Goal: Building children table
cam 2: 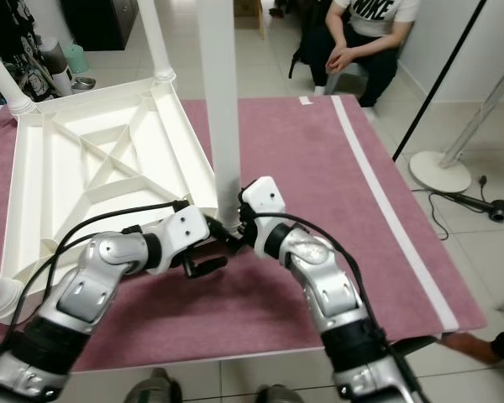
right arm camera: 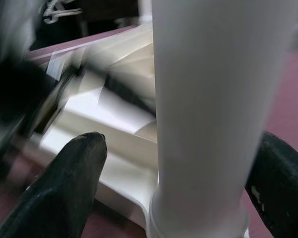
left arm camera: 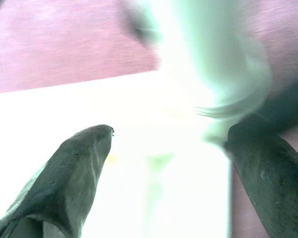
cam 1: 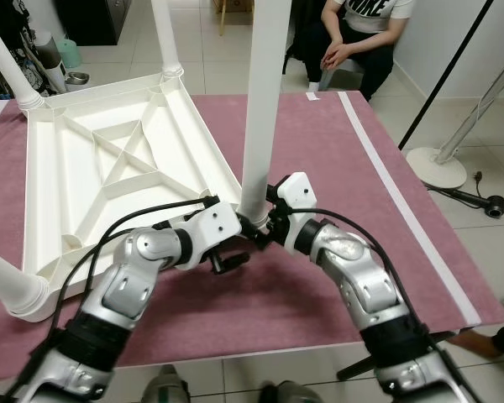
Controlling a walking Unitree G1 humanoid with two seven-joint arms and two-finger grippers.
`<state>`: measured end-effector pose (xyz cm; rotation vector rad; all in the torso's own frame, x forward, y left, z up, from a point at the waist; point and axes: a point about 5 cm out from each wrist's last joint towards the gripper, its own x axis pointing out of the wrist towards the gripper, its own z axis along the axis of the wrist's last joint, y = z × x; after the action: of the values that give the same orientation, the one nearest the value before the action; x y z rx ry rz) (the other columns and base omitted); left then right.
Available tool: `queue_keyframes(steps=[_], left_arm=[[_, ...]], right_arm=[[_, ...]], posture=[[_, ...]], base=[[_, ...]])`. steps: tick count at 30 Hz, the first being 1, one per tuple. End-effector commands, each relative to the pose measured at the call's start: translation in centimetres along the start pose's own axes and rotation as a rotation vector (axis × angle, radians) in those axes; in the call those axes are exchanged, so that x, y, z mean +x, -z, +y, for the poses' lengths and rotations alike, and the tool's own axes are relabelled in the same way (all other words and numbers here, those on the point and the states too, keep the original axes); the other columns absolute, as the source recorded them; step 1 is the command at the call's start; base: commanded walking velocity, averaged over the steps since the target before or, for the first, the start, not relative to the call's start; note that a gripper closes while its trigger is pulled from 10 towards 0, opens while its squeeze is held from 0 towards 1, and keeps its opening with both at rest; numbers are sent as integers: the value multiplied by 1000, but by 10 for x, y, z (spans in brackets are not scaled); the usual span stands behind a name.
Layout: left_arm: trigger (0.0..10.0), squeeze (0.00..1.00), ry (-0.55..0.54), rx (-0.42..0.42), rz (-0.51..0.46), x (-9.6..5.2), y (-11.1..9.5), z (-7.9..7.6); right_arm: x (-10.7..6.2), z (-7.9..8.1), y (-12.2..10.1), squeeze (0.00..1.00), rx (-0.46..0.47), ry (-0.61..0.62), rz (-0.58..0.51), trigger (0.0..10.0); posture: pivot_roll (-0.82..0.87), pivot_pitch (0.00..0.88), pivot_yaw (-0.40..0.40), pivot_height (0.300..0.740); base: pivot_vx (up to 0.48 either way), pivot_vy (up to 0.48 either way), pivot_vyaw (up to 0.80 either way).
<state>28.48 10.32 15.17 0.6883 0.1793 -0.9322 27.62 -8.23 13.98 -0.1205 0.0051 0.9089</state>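
Observation:
The white plastic children's table lies upside down on a maroon mat, ribs facing up. One white leg stands upright in the near right corner socket. Both grippers meet at that leg's base. My right gripper is open and straddles the leg; one finger stands off from it. My left gripper is open too, its fingers spread over the tabletop edge beside the leg's foot. Other legs rise at the back, back left and near left.
A person sits beyond the mat at the back right. A fan stand and a slanted black pole are on the tiles to the right. Bottles stand at the back left. A white tape strip runs along the mat.

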Motion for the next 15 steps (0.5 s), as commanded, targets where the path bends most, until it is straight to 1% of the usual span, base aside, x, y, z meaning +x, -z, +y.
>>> queue_keyframes(steps=[1, 2, 5, 8, 9, 11, 12, 13, 15], left_arm=[[10000, 0, -52, 14, -2, 1, -1, 0], [10000, 0, -47, 19, 34, 1, 7, -3], [10000, 0, -45, 24, 58, 0, 12, -4], [10000, 0, -29, 20, 57, -2, 14, -5], [10000, 0, -29, 20, 57, -2, 14, -5], [10000, 0, -9, 3, 48, -6, 15, -3], [10000, 0, -9, 3, 48, -6, 15, -3], [10000, 0, -6, -4, 45, -8, 15, -1], [10000, 0, -11, -22, 58, -12, 19, 4]], right_arm=[[4, 5, -8, 1000, -7, -42, -30, 10000], [5, 6, -4, 0, -6, -27, -21, 10000], [4, 5, -2, 0, -4, -13, -15, 10000], [3, -1, 0, 0, 6, 38, -11, 10000], [3, -1, 0, 0, 6, 38, -11, 10000], [0, -11, 4, 0, 23, 134, -6, 10000], [0, -11, 4, 0, 23, 134, -6, 10000], [-2, -14, 5, 0, 30, 160, -5, 10000], [-6, -11, 4, 0, 34, 130, -12, 10000]], posture=[[82, 0, 86, 740], [86, 0, 85, 740], [85, 0, 92, 740], [83, 0, 95, 740], [83, 0, 95, 740], [80, 0, 100, 740], [80, 0, 100, 740], [80, 0, 100, 740], [77, 0, 102, 740]], base=[[0, 0, 0], [0, 0, 0], [0, 0, 0], [0, 0, 0], [0, 0, 0], [0, 0, 0], [0, 0, 0], [0, 0, 0], [0, 0, 0]])
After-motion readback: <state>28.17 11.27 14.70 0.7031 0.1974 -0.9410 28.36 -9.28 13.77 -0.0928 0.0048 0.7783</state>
